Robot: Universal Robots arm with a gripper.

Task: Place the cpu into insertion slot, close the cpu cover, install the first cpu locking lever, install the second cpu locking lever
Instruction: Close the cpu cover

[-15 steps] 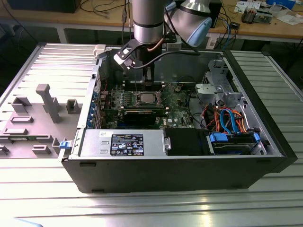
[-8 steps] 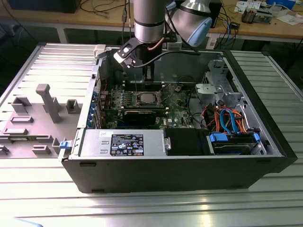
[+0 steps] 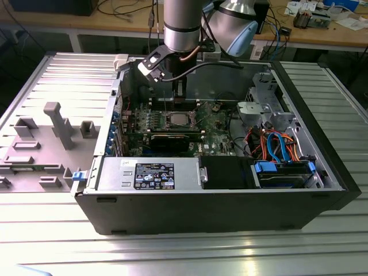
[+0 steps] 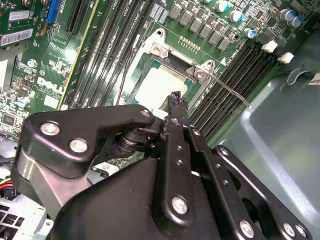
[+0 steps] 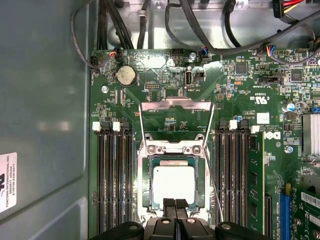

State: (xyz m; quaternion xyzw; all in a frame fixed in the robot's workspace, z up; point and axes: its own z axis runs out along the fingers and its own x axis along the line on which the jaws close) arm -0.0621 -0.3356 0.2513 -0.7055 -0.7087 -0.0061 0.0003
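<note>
The cpu (image 5: pixel 173 182) lies flat in the insertion slot (image 5: pixel 145 186), its silvery top showing; it also appears in the second wrist view (image 4: pixel 154 86) and in the exterior view (image 3: pixel 177 119). The cpu cover (image 5: pixel 175 103) stands swung up on its hinge, with green board visible through its cut-out. One thin locking lever (image 5: pixel 215 192) runs loose along the socket's side, also seen as a rod (image 4: pixel 232 92). My gripper (image 5: pixel 175 203) hangs just above the cpu's edge opposite the hinge, fingers shut together with nothing between them. The same closed tips (image 4: pixel 175 97) show over the socket.
Long black memory slots (image 5: pixel 114 180) flank the socket on both sides. A graphics card (image 3: pixel 175 140), a power supply (image 3: pixel 148 173), a drive cage (image 3: pixel 270 109) and cable bundles (image 3: pixel 276 144) fill the open case. A grey fixture tray (image 3: pixel 52 132) lies at the exterior view's left.
</note>
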